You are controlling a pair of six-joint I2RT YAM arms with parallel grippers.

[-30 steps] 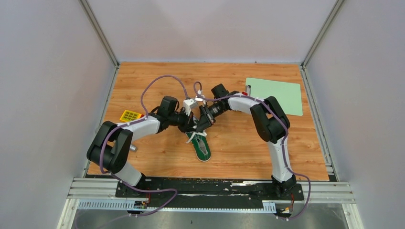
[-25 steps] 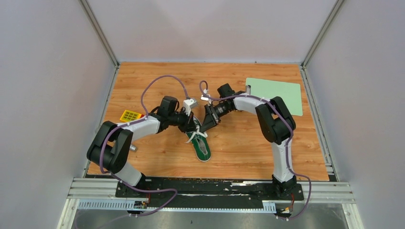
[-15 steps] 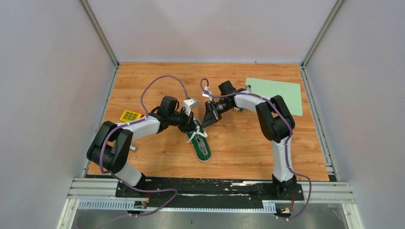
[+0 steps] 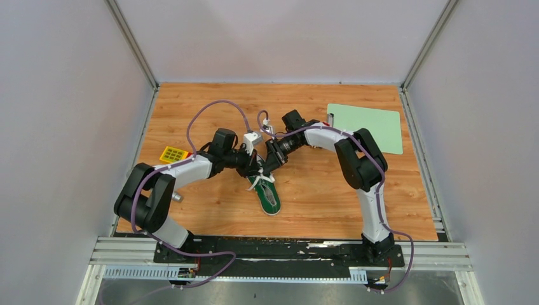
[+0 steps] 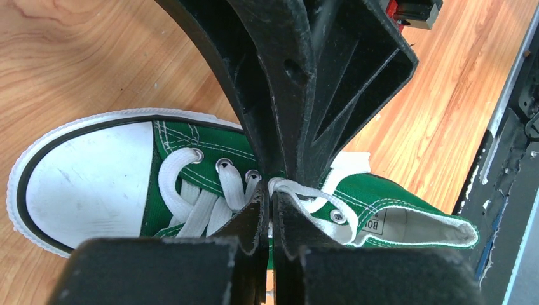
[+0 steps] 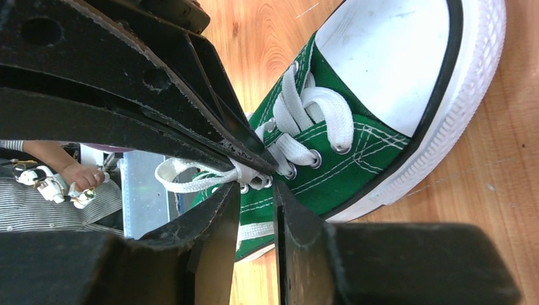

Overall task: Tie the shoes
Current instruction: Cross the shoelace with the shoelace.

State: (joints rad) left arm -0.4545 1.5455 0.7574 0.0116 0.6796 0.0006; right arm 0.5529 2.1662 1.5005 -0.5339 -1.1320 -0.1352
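The green shoe [image 4: 270,198] with its white toe cap [image 5: 89,175] lies mid-table, toe pointing away from the arms' bases. My left gripper [image 5: 272,190] is shut on a loop of white lace [image 6: 184,181] over the upper eyelets. From the other side my right gripper [image 6: 256,187] meets it at the same spot. Its jaws stand a little apart, astride the laces beside the pinched loop, and grip nothing. In the top view both grippers, left [image 4: 257,168] and right [image 4: 266,168], crowd over the shoe's far end and hide the knot area.
A yellow keypad-like block [image 4: 173,154] lies just behind the left forearm. A pale green mat [image 4: 368,127] lies at the back right. Purple cables arch over both arms. Grey walls close in the table on three sides, and a metal rail [image 4: 279,254] runs along the near edge.
My right gripper drew back up and to the right, then returned to the shoe with its jaws slightly wider. The left gripper stayed shut on the lace and did not move.
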